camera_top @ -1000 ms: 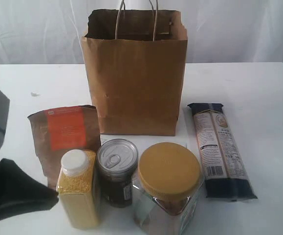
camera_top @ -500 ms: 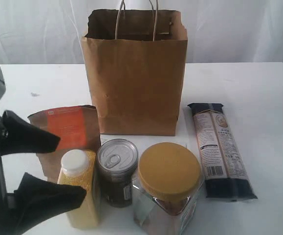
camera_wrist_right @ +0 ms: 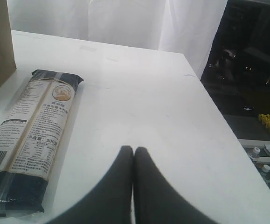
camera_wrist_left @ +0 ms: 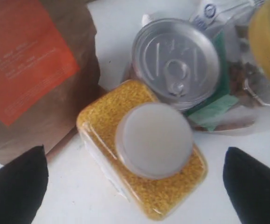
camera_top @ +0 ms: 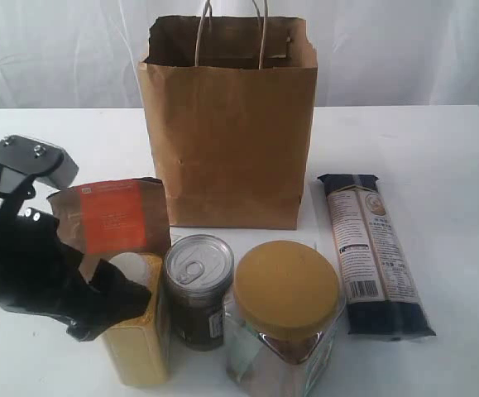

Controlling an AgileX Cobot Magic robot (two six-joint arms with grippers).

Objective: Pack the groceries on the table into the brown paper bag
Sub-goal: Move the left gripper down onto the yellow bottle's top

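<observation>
The brown paper bag (camera_top: pixel 227 124) stands upright and open at the back of the table (camera_top: pixel 438 149). In front of it are a brown pouch (camera_top: pixel 111 217), a yellow-grain bottle (camera_top: pixel 140 343), a pull-tab can (camera_top: pixel 198 289), a yellow-lidded jar (camera_top: pixel 285 318) and a pasta packet (camera_top: pixel 376 252). My left gripper (camera_wrist_left: pixel 135 156) hangs open above the bottle (camera_wrist_left: pixel 153 140), one finger (camera_wrist_left: pixel 16 186) on each side, not touching it. The can (camera_wrist_left: pixel 174 60) and the edge of the yellow-lidded jar (camera_wrist_left: pixel 209 11) lie beyond. My right gripper (camera_wrist_right: pixel 134 150) is shut and holds nothing, above bare table beside the pasta packet (camera_wrist_right: pixel 30 135).
White curtains hang behind the table. The table's right edge (camera_wrist_right: pixel 228 130) drops off to a dark area with clutter. The left arm (camera_top: pixel 24 248) covers the front-left part of the table in the exterior view.
My left gripper has opened wide and swung in from the left edge to stand over the yellow-grain bottle. Nothing among the groceries has moved.
</observation>
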